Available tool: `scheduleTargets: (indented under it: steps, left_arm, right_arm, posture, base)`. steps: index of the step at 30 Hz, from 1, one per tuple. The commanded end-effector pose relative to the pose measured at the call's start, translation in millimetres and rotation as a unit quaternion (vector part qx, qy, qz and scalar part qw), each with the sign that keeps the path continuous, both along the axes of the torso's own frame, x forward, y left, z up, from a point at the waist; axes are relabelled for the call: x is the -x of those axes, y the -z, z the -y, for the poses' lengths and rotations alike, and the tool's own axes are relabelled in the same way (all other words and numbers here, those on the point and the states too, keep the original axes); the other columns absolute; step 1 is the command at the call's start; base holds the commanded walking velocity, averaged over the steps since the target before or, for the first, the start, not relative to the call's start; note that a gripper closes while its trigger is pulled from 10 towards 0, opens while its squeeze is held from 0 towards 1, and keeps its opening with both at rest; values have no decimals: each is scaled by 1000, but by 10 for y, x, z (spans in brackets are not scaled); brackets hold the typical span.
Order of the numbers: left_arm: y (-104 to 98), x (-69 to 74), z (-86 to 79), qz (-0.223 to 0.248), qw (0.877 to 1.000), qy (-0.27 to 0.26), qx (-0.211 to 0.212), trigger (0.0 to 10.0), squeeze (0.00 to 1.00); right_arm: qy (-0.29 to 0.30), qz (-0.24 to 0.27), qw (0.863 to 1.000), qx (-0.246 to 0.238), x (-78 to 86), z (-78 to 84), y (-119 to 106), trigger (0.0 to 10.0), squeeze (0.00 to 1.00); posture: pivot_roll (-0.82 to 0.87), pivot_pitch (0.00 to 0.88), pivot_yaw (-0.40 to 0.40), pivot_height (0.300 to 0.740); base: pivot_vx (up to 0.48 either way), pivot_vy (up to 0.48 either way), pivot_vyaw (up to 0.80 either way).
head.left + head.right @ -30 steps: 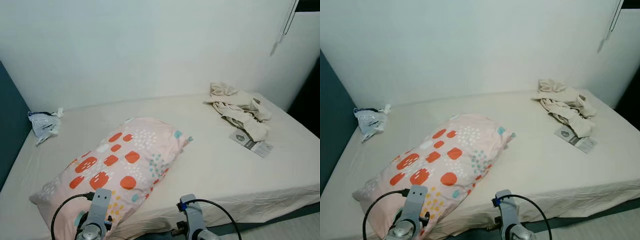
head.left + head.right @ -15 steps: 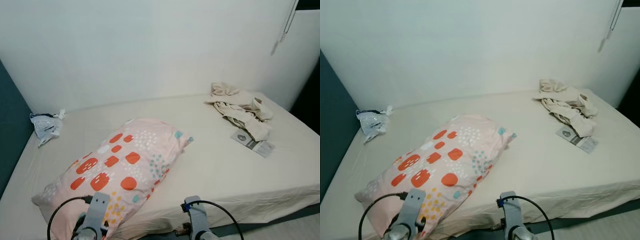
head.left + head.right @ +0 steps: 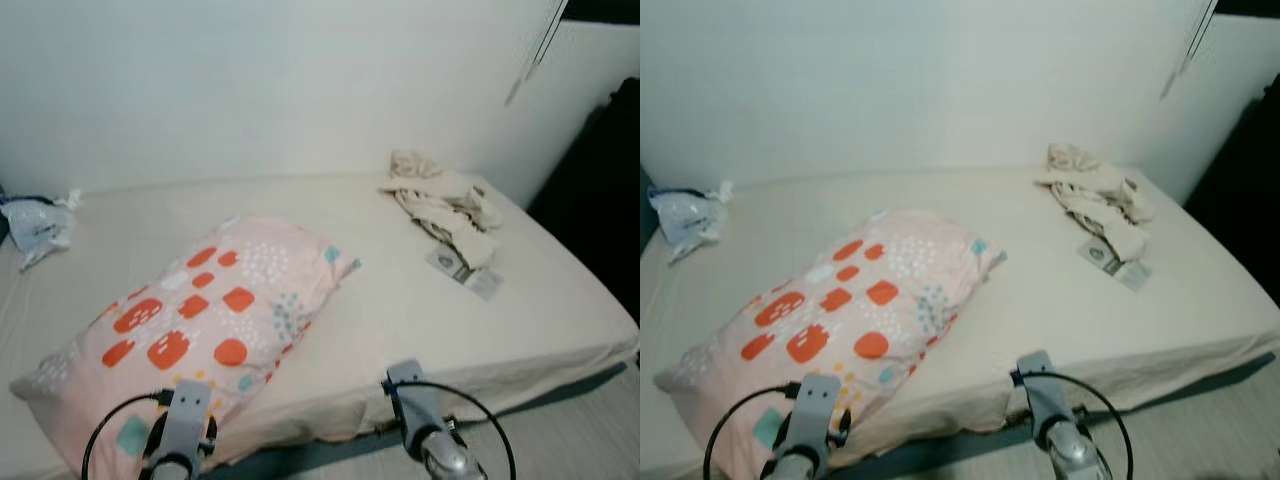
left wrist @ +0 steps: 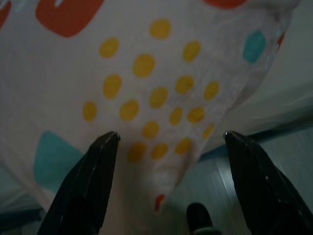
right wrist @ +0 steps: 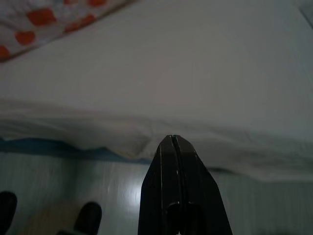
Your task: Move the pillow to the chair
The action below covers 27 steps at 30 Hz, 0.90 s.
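Left eye view looks down on a bed [image 3: 420,330] with a pale cream sheet, pushed against a white wall [image 3: 250,90]; the pillow [image 3: 190,320], pink with orange, teal, white and yellow spots, lies diagonally on the robot's left half of the mattress, its near corner reaching the front edge of the bed; left gripper [image 4: 166,142] hovers just off that near corner, fingers [image 4: 90,181] spread wide apart with the yellow-dotted fabric between and beyond them; whether the tips actually touch the pillowcase is hard to say from the wrist view, probably just short of it; left arm [image 3: 180,445] shows at the bottom of the head view with a black cable looped beside it; right arm [image 3: 425,435] sits low in front of the bed edge, well apart from the pillow; right gripper [image 5: 173,147] has its two black fingers pressed together, holding nothing, pointed at the front edge of the mattress with the sheet hanging over it; grey wood-look floor [image 5: 63,181] below; crumpled beige clothes [image 3: 440,200] lie at the far right of the bed near the wall, a small flat packet [image 3: 462,272] just beside them toward the front; a crinkled plastic bag [image 3: 35,225] lies at the far left edge of the bed.
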<state>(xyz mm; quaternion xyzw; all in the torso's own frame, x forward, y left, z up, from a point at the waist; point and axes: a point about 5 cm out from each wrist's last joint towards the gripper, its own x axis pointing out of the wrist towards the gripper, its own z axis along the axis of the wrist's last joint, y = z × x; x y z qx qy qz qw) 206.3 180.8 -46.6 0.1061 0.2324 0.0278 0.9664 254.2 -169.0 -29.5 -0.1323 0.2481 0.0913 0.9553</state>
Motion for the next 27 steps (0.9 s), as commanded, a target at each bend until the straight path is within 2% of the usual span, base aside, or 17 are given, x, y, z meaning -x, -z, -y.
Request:
scheduleTargets:
  steps: [1,4,7,11,14,17,20,23,25,27]
  left_arm:
    - [-39,1,17,19,1000,2,-1,10000,0]
    - [-88,-28,-58,34,999,-27,-2,10000,0]
    - [-202,-159,-348,51,988,-141,17,10000,0]
    - [-211,-223,-441,36,984,-168,35,10000,0]
    - [-245,-284,-475,33,984,-168,44,10000,0]
    - [-283,-364,-468,29,985,-161,50,10000,0]
    - [-324,-441,-430,30,985,-154,73,10000,0]
    - [-355,-532,-238,29,975,-115,186,10000,0]
    - [-398,-586,-152,34,972,-84,217,10000,0]
    - [-410,-603,-138,34,971,-79,225,10000,0]
  right_arm:
    - [2,16,1000,-6,-26,-29,-35,10000,0]
    - [0,25,999,-24,-61,-107,-64,10000,0]
    - [-18,56,995,-85,-214,-330,-215,10000,0]
    - [-37,57,993,-97,-263,-404,-258,10000,0]
    - [-36,61,992,-107,-314,-424,-302,10000,0]
    - [-10,67,990,-124,-367,-376,-346,10000,0]
    - [9,66,988,-138,-381,-332,-351,10000,0]
    - [17,66,989,-132,-361,-284,-332,10000,0]
    - [35,67,987,-144,-345,-250,-321,10000,0]
    - [40,68,986,-149,-341,-242,-319,10000,0]
  posture:
    - [-26,139,-85,740]
    - [-23,137,-77,740]
    - [-2,125,-62,740]
    - [1,111,-45,740]
    - [-5,107,-22,740]
    - [10,105,-17,740]
    - [8,113,0,740]
    - [-3,114,12,740]
    - [-10,109,26,740]
    - [-11,110,27,740]
  base:
    - [0,0,0]
    - [0,0,0]
    - [0,0,0]
    - [0,0,0]
    - [0,0,0]
    - [0,0,0]
    - [0,0,0]
    - [0,0,0]
    - [0,0,0]
    - [0,0,0]
